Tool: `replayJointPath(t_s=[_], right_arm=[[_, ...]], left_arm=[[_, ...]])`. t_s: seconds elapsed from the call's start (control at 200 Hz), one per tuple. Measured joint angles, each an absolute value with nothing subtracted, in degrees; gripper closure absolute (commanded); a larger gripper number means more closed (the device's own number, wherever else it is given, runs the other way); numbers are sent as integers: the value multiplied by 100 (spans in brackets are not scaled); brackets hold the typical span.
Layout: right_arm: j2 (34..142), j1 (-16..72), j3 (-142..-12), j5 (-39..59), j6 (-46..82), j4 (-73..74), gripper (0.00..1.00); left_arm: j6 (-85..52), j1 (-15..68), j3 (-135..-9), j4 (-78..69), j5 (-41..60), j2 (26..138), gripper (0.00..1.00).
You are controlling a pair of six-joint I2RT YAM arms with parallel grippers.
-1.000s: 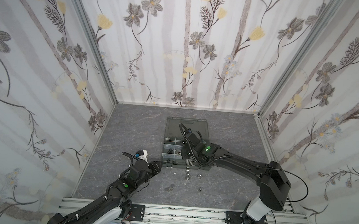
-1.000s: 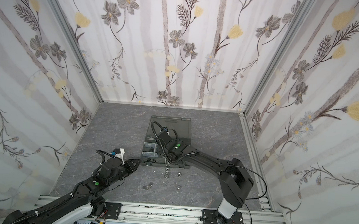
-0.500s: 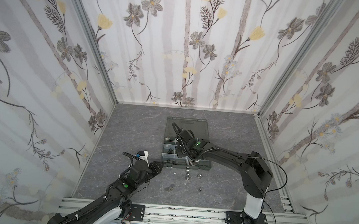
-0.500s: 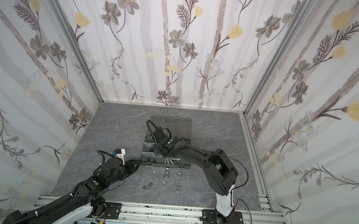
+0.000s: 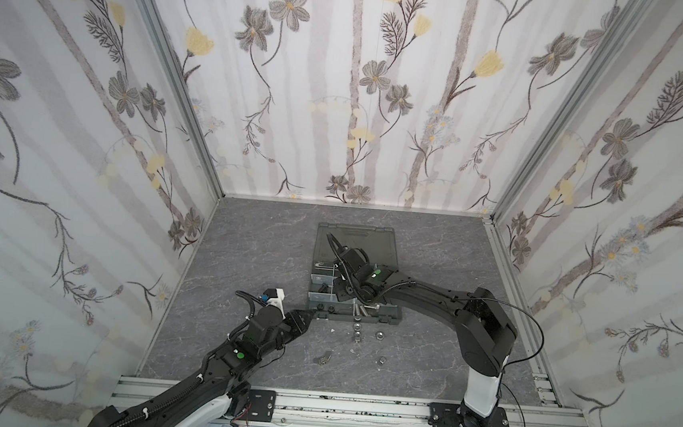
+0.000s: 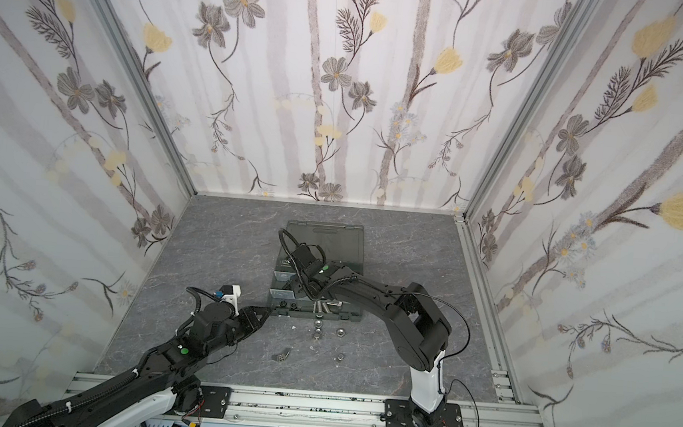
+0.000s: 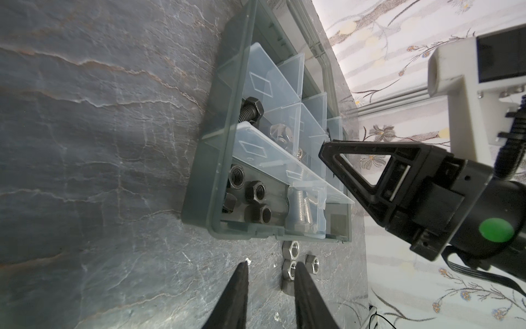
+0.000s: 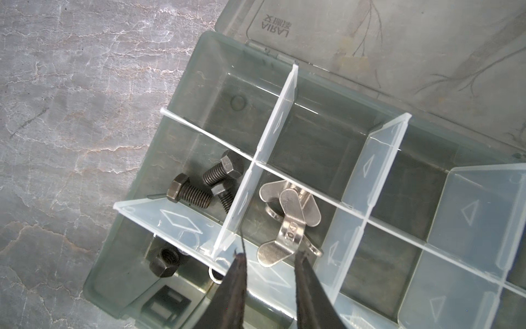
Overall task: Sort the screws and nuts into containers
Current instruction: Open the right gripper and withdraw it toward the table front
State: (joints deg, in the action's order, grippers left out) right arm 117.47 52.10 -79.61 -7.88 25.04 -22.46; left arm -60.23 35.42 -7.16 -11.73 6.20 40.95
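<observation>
Grey marbled table [image 5: 244, 257] carries loose nuts [image 5: 358, 328] just beside our left pincer [image 7: 270, 263], slightly parted, empty. Beyond it our right pincer [image 8: 269, 256], parted and empty, hangs over the containers [image 5: 386, 316], black screws [image 8: 189, 195] in a compartment just beside it. Floral walls [image 5: 340, 97] enclose us.

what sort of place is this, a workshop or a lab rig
Most likely a robot test booth, not a workshop: floral-papered walls enclose a stone-look tabletop, and the left arm and right arm are bolted to an aluminium rail at its front edge.
</observation>
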Motion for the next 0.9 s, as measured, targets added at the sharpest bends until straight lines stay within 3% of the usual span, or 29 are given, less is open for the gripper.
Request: replayJointPath(t_s=[0.355,0.899], right_arm=[[10667,5216,-6831,-475,2836,-1763,68],[9024,5454,-4982,-148,3769,-1192,66]], left_arm=[[-6020,4143,-742,-1166,530,4344,70],[-5863,5902,-1592,-781,-296,6005,71]])
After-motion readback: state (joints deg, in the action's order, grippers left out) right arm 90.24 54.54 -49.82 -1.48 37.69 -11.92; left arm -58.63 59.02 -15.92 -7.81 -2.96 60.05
